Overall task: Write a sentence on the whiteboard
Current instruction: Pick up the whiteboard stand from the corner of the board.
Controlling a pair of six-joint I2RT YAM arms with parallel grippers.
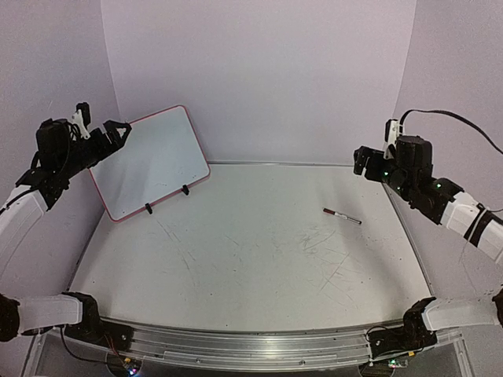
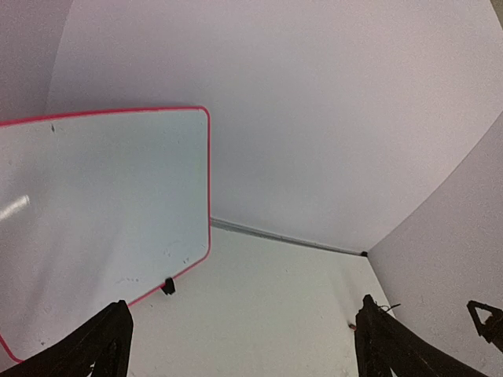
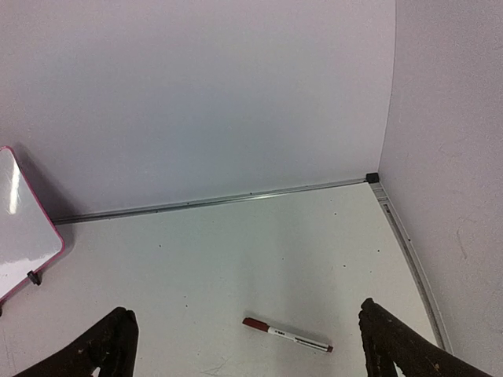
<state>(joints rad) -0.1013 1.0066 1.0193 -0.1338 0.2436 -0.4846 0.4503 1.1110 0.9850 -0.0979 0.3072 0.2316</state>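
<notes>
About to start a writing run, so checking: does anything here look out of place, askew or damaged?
Nothing serious. The whiteboard stands on its clip feet at the back left, turned at an angle, with no writing on it. The marker lies loose at the right of the tabletop, which is heavily scratched.

Pale lilac walls [image 1: 259, 71] enclose a scratched grey tabletop [image 1: 251, 259] on three sides.
</notes>
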